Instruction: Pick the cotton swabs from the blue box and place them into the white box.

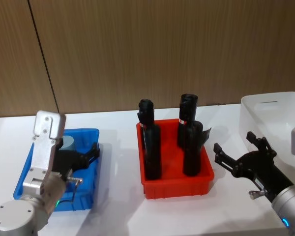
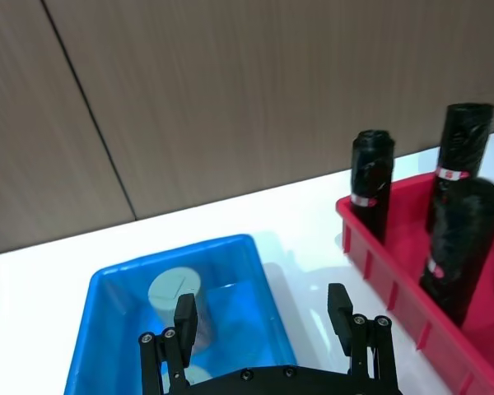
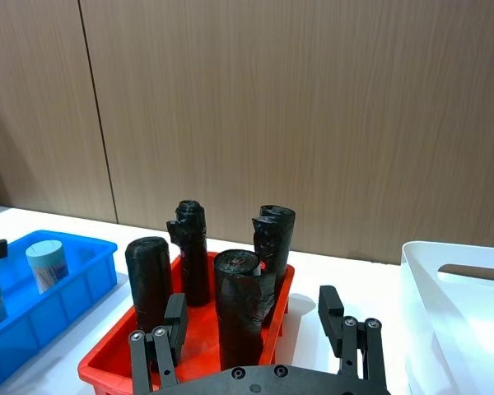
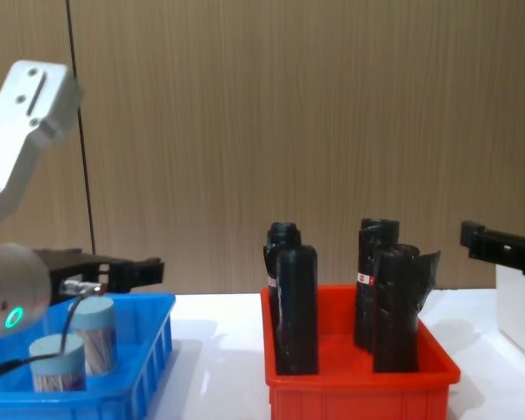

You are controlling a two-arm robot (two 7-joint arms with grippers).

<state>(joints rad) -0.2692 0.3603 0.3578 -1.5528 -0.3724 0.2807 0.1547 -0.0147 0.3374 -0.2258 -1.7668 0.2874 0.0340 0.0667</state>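
Note:
Two cotton swabs jars with pale blue lids [image 4: 94, 331] [image 4: 55, 366] stand in the blue box [image 1: 91, 189] on the left of the table. My left gripper [image 2: 262, 313] hovers open just above that box, over the jars [image 2: 173, 290], holding nothing; it also appears in the head view [image 1: 94, 151] and the chest view [image 4: 149, 269]. On the right, my right gripper [image 1: 232, 140] is open and empty above the table, between the red bin and the white box [image 1: 275, 114]. From the right wrist, the swabs [image 3: 47, 262] and the white box [image 3: 453, 317] both show.
A red bin [image 1: 174, 189] with several tall black bottles [image 1: 151, 147] stands in the middle, between the blue box and the white box. A brown wooden wall runs behind the white table [image 1: 113, 216].

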